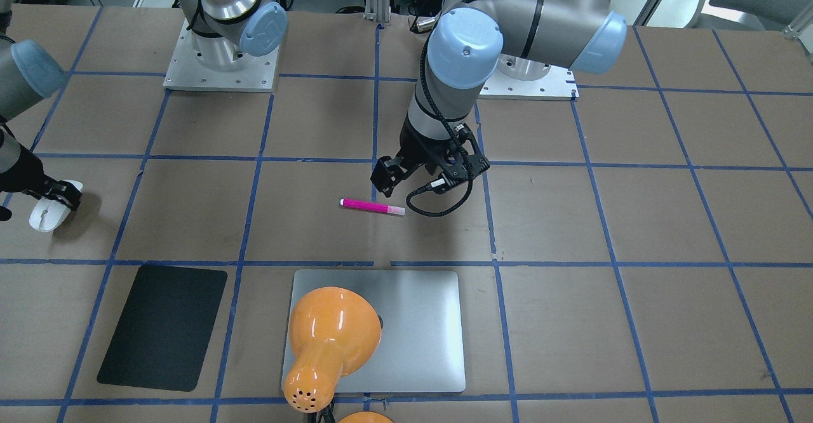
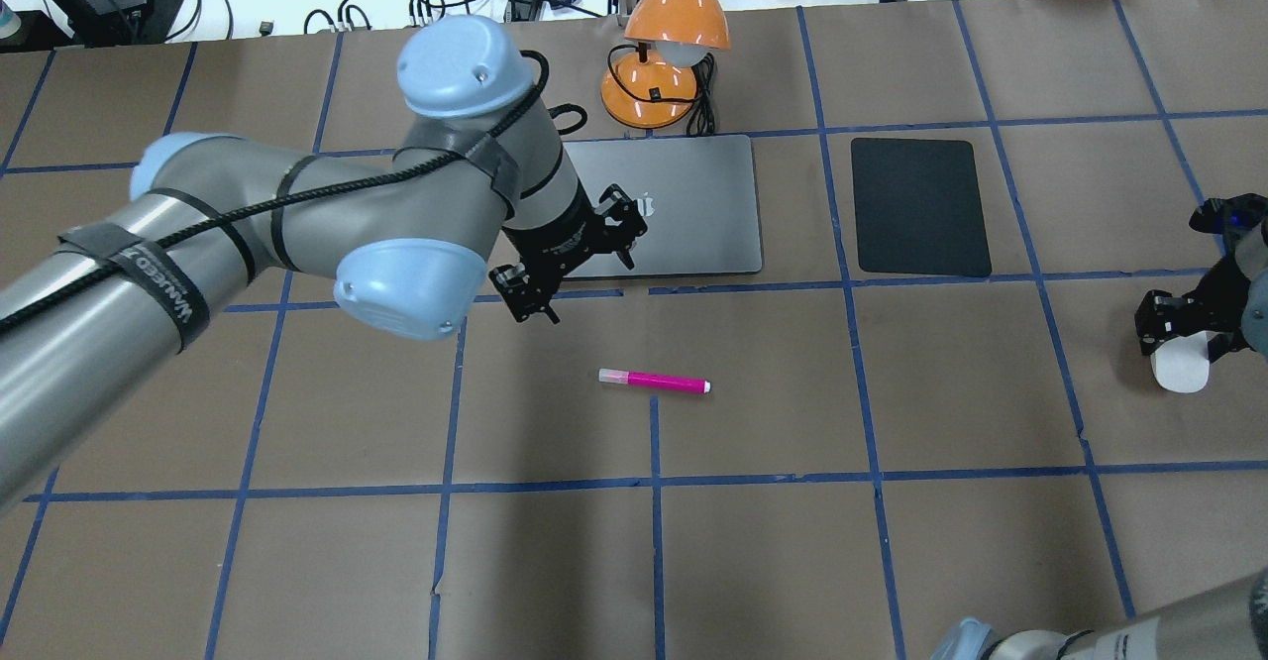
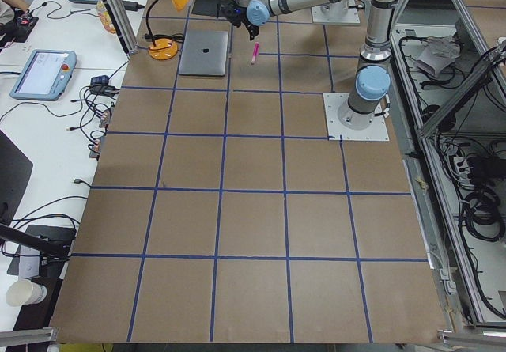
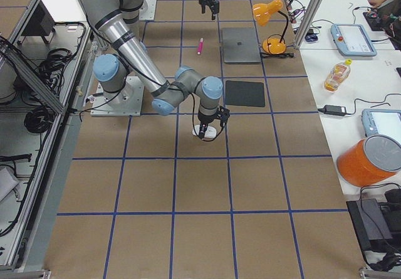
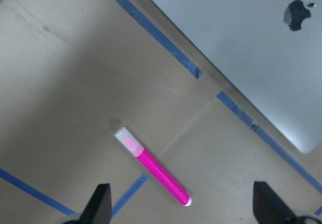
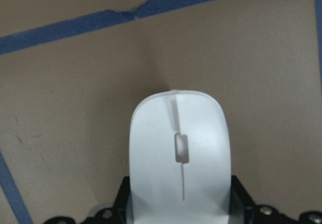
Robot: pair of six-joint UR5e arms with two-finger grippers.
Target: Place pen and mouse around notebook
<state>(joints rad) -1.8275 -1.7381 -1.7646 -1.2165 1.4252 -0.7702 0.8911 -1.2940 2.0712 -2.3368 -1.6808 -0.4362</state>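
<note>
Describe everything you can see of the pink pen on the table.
The pen is short and slim, with a magenta barrel, a pale translucent cap at one end and a small white tip at the other; it looks plastic. It lies flat on the brown table, beside a blue tape line, apart from the notebook. The open left gripper hovers above without touching it.

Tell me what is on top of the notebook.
Nothing rests on the notebook; its lid shows only a logo. The orange lamp hides part in the front-facing view, but overhead shows that part bare.
</note>
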